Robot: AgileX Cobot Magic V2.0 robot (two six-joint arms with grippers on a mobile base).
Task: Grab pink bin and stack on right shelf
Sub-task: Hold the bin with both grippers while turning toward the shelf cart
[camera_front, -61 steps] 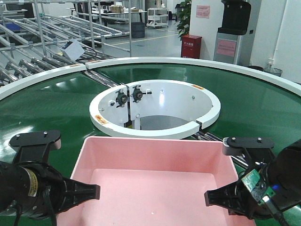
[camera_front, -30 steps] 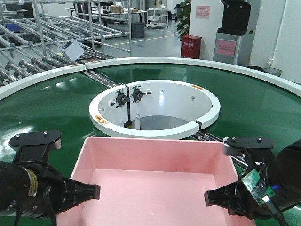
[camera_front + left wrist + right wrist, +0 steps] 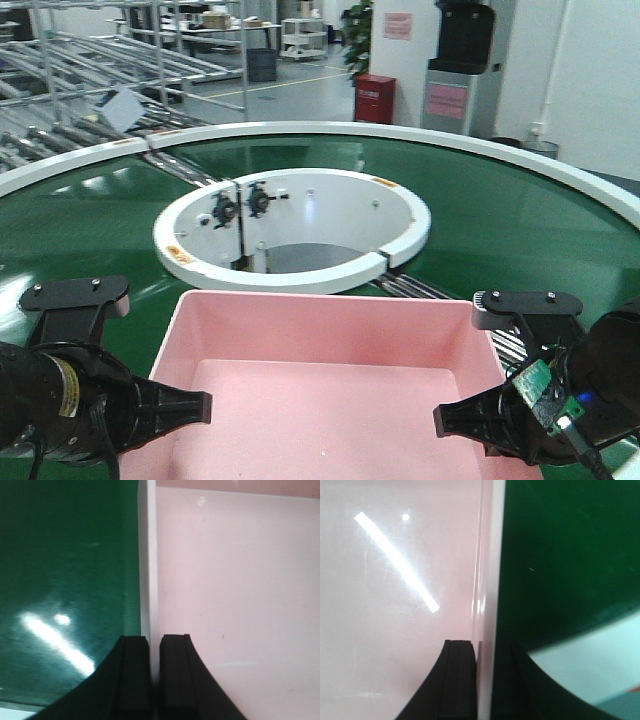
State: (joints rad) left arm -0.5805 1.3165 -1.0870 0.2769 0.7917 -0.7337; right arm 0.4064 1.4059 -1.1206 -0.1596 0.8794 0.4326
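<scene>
Factory floor behind, roller racks (image 3: 80, 70) far left, red cabinet (image 3: 375, 97) at the back. Green curved conveyor belt (image 3: 520, 230) wraps round a white ring hub (image 3: 340, 205). The pink bin (image 3: 330, 340) is nearest the camera, over the belt just in front of the hub, between both arms. I can't tell if it rests on the belt or is already lifted. The left hand (image 3: 154, 680) is clenched on the bin's left wall, one finger outside, one inside, rim pinched between. The right hand (image 3: 485, 680) does the same on the right wall, clamped across the rim. Bin is empty and looks level. My read of the step: grab is done, carry to the shelf is the part in hand. No shelf on the right shows in any view. Next move calls for both arms travelling together at matched height so the thin walls don't slip or twist, then a swing right and finding the shelf level before lowering.
</scene>
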